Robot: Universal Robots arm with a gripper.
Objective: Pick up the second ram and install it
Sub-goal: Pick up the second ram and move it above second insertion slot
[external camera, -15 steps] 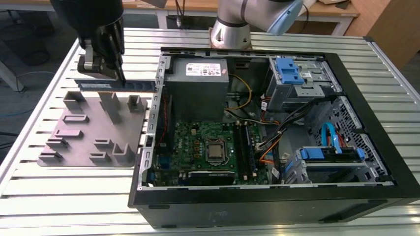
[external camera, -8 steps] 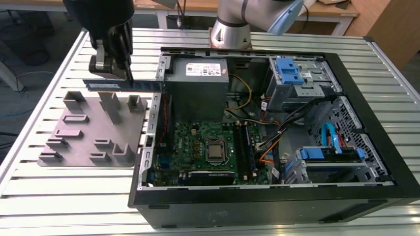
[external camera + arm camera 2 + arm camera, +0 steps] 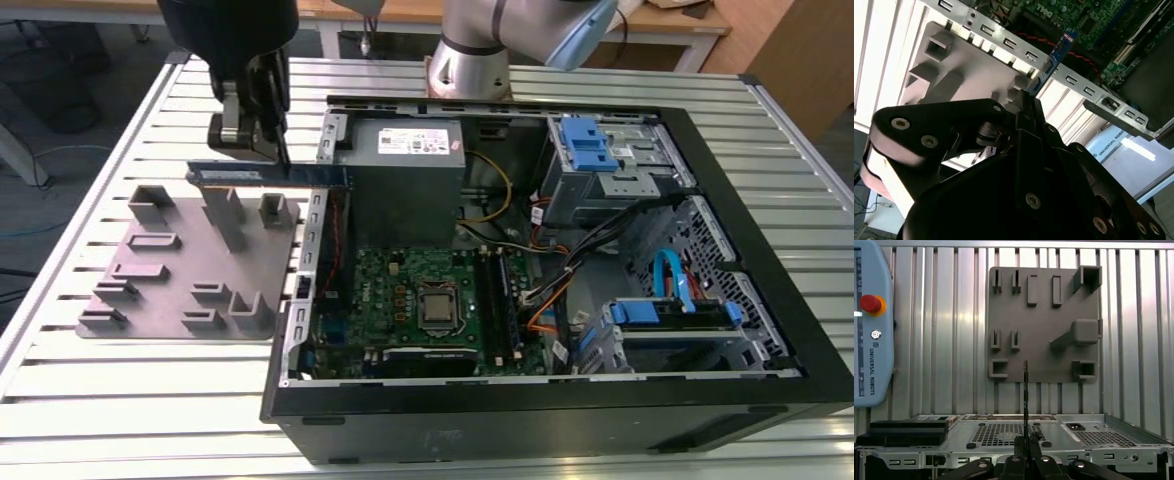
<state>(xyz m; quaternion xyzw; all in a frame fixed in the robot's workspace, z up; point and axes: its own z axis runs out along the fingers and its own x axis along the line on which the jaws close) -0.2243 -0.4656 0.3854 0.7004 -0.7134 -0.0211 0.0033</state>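
Slatted metal desk [image 3: 134, 400] with an open PC case [image 3: 561, 420] lying on its side. A grey fixture plate [image 3: 160, 270] with upright posts sits just beside it, on the exterior view's left.

Step in hand: carry phase. The pick looks done and the install is not. The tool [image 3: 256, 150] is clenched on the second ram [image 3: 267, 176], gripping it by its upper edge. The stick hangs on edge with its long axis level, above the fixture posts and apart from them. One end reaches over the case's side wall. In the first wrist view the stick [image 3: 1025, 400] shows edge-on, straight out from the tool [image 3: 1025, 445], with the plate [image 3: 1044, 325] beyond.

The motherboard [image 3: 400, 290] lies well apart from the stick, and the dark memory slots [image 3: 501, 300] are beside the CPU socket. My read is that seating calls for the stick to be turned to run along a slot, with the contact edge down and square to it.

Look: thin, flat, long and narrow, with a blue-green board and small dark chips in a row. The second wrist view shows its blue end [image 3: 1059, 50] past the tool [image 3: 1026, 100]. Probably stiff but fragile on its edges.
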